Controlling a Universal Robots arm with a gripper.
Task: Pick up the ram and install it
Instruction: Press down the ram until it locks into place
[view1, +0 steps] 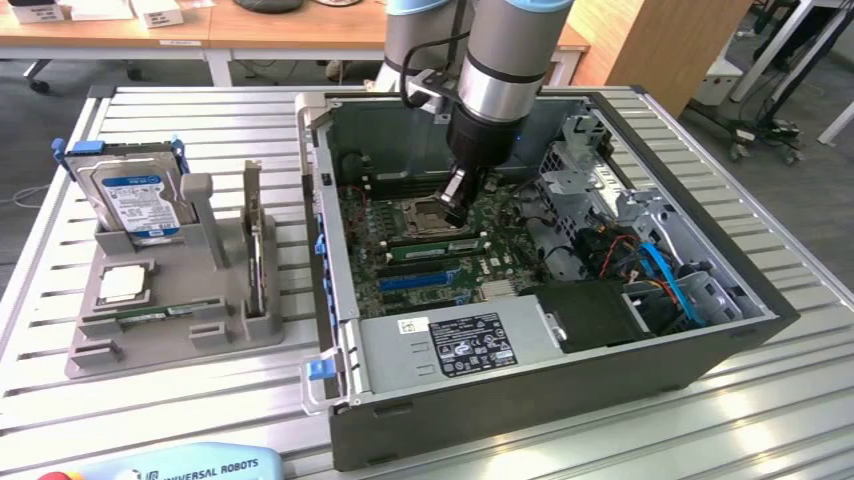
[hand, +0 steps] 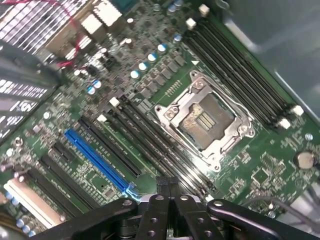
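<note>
Partly hidden behind hand (view1: 458, 213): motherboard (view1: 414, 250) slots.

A silver counter (view1: 747, 420) with long grooves fills the front. Behind it stand wooden desks (view1: 254, 35) and a tall wooden panel (view1: 667, 45). The floor (view1: 34, 130) is grey.

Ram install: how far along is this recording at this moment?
Done: a green ram stick picked up and placed in a memory slot; another lies in the grey holder outside the case. In hand: the gripper is shut, apparently holding nothing, low over the motherboard's memory slots, one of which holds the green ram stick. Left: at most pressing the stick fully in and moving away.
</note>
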